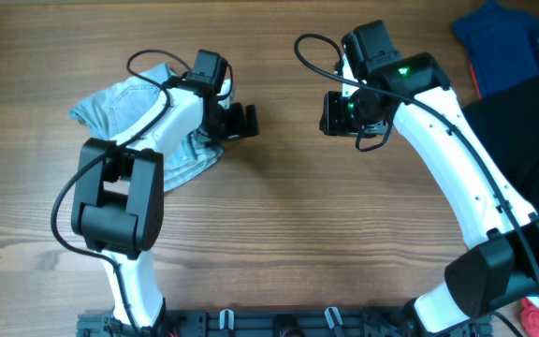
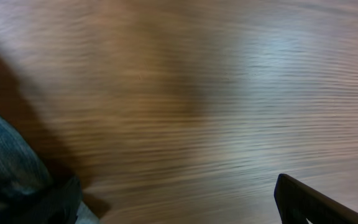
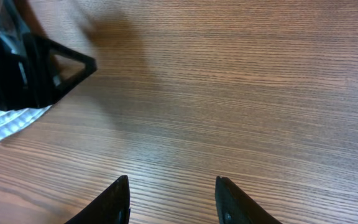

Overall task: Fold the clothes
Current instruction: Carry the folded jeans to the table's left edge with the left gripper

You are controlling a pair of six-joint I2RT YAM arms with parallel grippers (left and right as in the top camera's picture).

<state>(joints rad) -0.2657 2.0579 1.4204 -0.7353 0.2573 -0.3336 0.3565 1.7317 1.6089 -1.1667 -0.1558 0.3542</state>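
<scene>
The light blue denim shorts (image 1: 134, 108) lie bunched at the table's back left, partly under my left arm. My left gripper (image 1: 242, 122) is open and empty just past the shorts' right edge. In the left wrist view its fingers (image 2: 179, 211) stand wide apart over bare wood, and the denim (image 2: 5, 162) shows by the left finger. My right gripper (image 1: 331, 113) is open and empty over bare wood, facing the left one across a gap. In the right wrist view its jaws (image 3: 173, 199) are apart, with the left gripper (image 3: 36, 62) and a bit of the shorts (image 3: 11, 118) at the far left.
A dark royal-blue garment (image 1: 499, 42) lies at the back right corner. A large black garment (image 1: 522, 131) covers the right edge under my right arm. A small red thing (image 1: 536, 318) shows at the front right. The wooden table (image 1: 279, 225) spans the middle.
</scene>
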